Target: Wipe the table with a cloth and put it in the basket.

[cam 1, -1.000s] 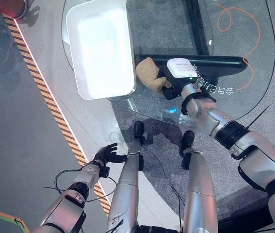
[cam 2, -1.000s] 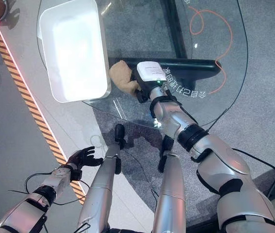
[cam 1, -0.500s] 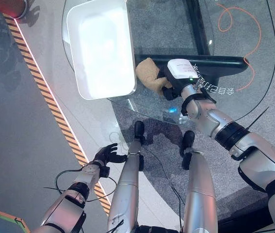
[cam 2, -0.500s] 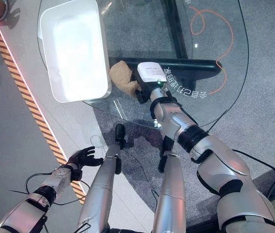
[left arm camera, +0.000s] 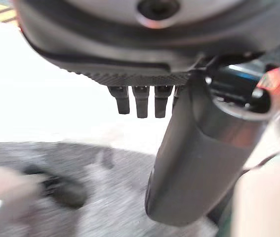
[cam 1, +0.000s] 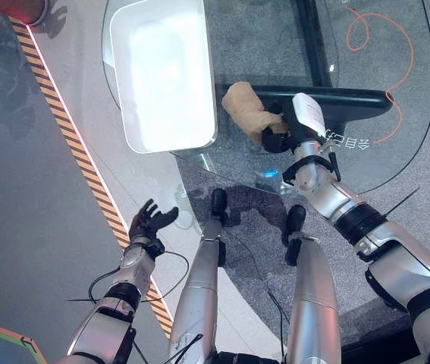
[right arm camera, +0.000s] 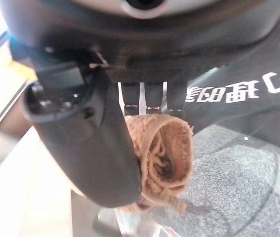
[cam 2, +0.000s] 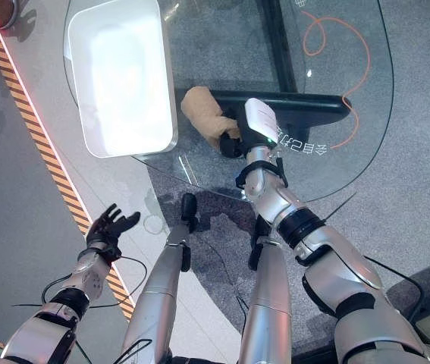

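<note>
Cloth point(cam 1: 246, 108) now farther along table point(cam 1: 275, 45)

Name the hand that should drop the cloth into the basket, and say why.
Right. The right hand already grips the cloth on the glass table, right beside the white basket. The left hand hangs open, low and away from the table.

Both arms are silver-grey with black bands at the joints. The right hand point(cam 1: 279, 140) is dark, with a white plate on its back; the left hand point(cam 1: 148, 221) is dark too.
</note>
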Controlling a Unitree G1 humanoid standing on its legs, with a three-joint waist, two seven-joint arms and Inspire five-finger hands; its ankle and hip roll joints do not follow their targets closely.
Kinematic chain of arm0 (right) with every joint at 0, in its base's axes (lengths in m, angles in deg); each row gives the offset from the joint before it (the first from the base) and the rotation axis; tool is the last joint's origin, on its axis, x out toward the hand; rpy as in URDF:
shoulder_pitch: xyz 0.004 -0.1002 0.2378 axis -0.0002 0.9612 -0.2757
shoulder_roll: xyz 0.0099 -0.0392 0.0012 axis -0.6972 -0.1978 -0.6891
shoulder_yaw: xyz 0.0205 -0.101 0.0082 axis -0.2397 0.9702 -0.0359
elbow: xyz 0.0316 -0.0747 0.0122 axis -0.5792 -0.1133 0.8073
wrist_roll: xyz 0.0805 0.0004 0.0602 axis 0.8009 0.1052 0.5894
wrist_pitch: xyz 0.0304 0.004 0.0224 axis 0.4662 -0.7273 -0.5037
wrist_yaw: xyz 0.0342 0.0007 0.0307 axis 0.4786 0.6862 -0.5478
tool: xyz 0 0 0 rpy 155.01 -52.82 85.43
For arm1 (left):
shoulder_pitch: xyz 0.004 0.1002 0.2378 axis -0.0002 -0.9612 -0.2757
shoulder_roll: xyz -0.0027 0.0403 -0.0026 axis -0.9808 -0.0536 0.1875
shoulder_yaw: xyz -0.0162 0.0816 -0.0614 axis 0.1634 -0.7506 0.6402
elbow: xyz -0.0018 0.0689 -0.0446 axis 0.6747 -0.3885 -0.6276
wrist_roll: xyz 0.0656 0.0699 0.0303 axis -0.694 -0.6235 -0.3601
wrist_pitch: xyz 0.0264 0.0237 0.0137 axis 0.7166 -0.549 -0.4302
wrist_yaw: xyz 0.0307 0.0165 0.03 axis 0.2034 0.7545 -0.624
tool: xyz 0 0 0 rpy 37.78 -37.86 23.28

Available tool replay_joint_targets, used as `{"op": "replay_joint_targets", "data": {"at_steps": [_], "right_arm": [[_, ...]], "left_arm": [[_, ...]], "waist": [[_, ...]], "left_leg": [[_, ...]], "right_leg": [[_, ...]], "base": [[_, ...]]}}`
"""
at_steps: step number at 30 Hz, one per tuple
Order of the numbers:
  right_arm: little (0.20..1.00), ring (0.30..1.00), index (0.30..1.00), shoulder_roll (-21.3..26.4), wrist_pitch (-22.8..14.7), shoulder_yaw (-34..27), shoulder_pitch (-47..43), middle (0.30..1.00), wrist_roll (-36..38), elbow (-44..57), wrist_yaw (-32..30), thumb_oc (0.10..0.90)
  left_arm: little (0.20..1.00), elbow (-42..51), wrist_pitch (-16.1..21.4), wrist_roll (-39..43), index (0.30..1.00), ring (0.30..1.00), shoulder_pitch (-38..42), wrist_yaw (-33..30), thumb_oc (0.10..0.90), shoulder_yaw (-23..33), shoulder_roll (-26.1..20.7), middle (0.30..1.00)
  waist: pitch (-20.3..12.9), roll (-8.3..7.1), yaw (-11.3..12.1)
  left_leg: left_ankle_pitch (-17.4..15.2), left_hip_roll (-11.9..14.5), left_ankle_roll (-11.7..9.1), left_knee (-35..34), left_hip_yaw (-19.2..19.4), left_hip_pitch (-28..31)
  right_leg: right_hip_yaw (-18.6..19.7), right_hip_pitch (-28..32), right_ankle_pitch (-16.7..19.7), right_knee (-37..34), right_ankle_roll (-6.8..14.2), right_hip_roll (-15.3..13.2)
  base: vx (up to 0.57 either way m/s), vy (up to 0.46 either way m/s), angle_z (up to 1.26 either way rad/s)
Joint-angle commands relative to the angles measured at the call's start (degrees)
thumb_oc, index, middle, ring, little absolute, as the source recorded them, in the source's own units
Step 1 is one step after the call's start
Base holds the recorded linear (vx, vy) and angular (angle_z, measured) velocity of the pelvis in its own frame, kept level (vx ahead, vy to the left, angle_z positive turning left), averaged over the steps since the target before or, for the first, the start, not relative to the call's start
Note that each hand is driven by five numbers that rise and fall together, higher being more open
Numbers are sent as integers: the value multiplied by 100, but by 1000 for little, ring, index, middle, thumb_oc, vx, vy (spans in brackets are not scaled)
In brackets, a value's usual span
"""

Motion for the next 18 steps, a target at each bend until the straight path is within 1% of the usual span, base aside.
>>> {"op": "replay_joint_targets", "data": {"at_steps": [1,2,5,7,9,12,13,14,16,17,18], "right_arm": [[200,300,300,148,-543,-553,-279,300,22,872,-606,100],[200,300,300,173,-584,-704,-132,300,17,1158,-684,100],[200,300,300,223,-673,-909,77,300,11,1489,-744,100],[200,300,300,211,-786,-1069,244,300,-68,1722,-760,100],[200,300,300,225,-878,-1214,366,300,-152,1906,-706,100],[200,300,300,223,-943,-1359,490,300,-254,2132,-651,100],[200,300,300,204,-1003,-1449,563,300,-314,2275,-623,100],[200,300,300,195,-1027,-1491,614,300,-358,2375,-591,100],[200,300,300,191,-1104,-1557,695,300,-405,2549,-531,100],[200,300,300,189,-1172,-1643,759,300,-466,2762,-457,100],[200,300,300,179,-1177,-1678,792,300,-489,2851,-417,100]], "left_arm": [[900,131,702,207,900,900,-23,-396,800,286,-360,900],[900,334,854,225,900,900,89,-510,800,380,-452,900],[900,577,1041,367,900,900,221,-655,800,504,-542,900],[900,719,1224,478,900,900,313,-626,800,602,-615,900],[900,889,1242,682,900,900,383,-555,800,709,-654,900],[900,1032,1391,1065,900,900,426,-338,800,831,-646,900],[900,1178,1479,1416,900,900,435,-89,800,938,-641,900],[900,1269,1511,1589,900,900,427,60,800,996,-653,900],[900,1473,1585,1837,900,900,438,260,800,1053,-655,900],[900,1745,1681,2022,900,900,439,541,800,1140,-619,900],[900,1866,1696,2102,900,900,436,632,800,1174,-601,900]], "waist": [[-89,-218,-50],[-89,-267,-84],[-89,-316,-137],[-89,-345,-180],[-89,-371,-215],[-89,-385,-255],[-89,-396,-268],[-89,-400,-277],[-89,-399,-292],[-89,-413,-300],[-89,-416,-304]], "left_leg": [[-599,-214,466,680,358,-106],[-599,-212,468,668,350,-123],[-607,-210,475,673,350,-139],[-617,-212,477,678,358,-144],[-642,-210,478,704,358,-149],[-661,-208,472,736,376,-150],[-676,-215,468,743,383,-142],[-688,-208,463,742,391,-135],[-697,-199,462,762,406,-148],[-717,-201,463,781,398,-158],[-726,-198,462,787,402,-152]], "right_leg": [[-74,19,556,-546,115,119],[-69,13,554,-557,120,145],[-61,13,556,-571,130,155],[-54,19,552,-583,137,166],[-47,20,542,-577,144,163],[-32,27,529,-577,147,156],[-31,46,528,-599,152,152],[-28,55,513,-603,153,151],[-21,44,507,-588,157,140],[-20,45,500,-588,162,133],[-20,51,495,-587,165,132]], "base": [[-2,-33,6],[-3,-31,4],[-2,-10,1],[0,-5,-2],[0,0,0],[0,0,0],[0,0,0],[0,0,0],[0,0,0],[0,0,0],[0,0,0]]}}
